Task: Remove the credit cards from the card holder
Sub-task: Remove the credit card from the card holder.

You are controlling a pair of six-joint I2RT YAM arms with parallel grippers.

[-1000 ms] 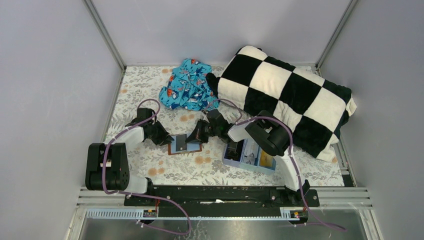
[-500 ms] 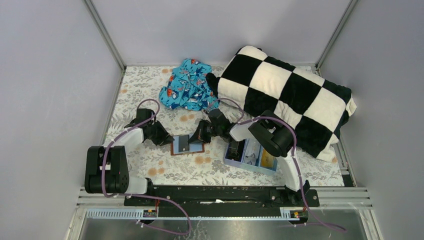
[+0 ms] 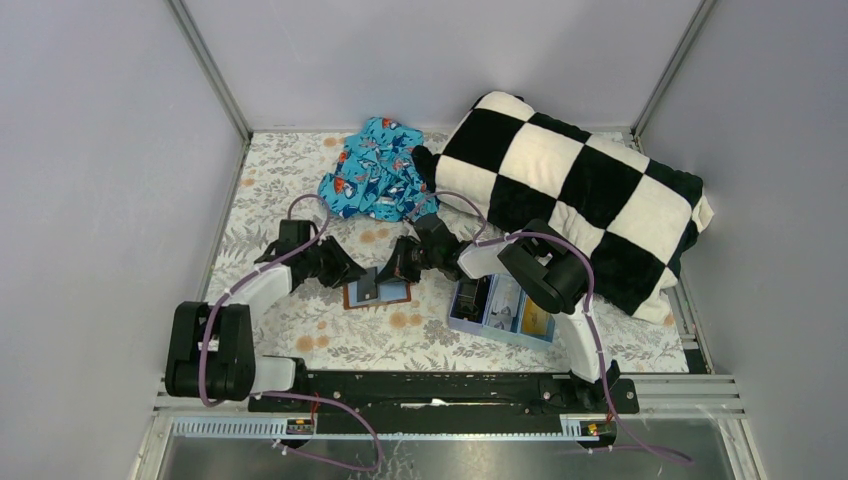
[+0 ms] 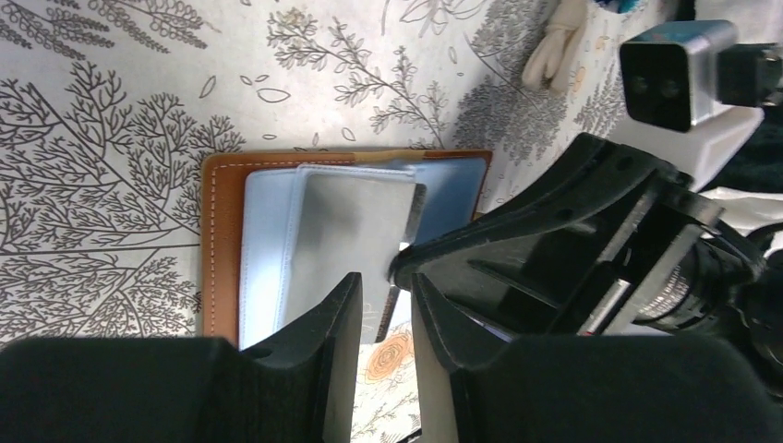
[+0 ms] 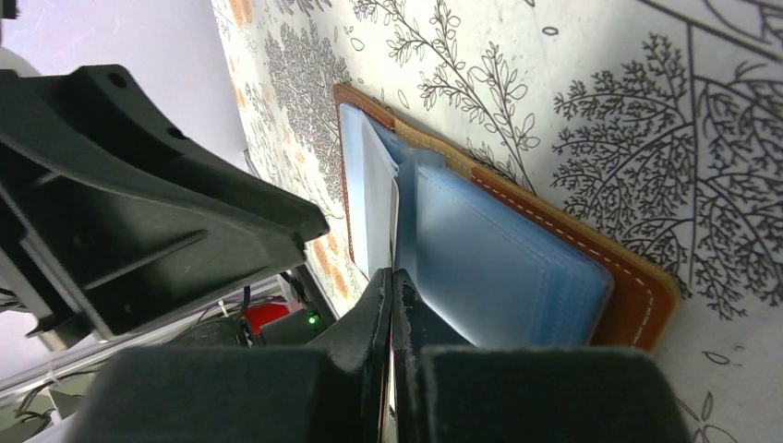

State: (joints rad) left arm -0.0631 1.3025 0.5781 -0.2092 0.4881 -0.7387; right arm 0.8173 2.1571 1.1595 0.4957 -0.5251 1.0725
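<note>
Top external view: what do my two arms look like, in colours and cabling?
Both arms alternate glossy black joint housings with smooth white link shells. The left arm and the right arm each carry a thin purple cable that loops loose along the outside. The left claw and the right claw are matt black, each with two angular fingers. No markings are legible.

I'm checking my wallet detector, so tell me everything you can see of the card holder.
The card holder lies open and flat on the floral table cover. Its outside is brown and leather-like with pale stitching, and it has pale blue sleeves inside. A grey card sticks out of the sleeves, pinched by the right gripper.
</note>
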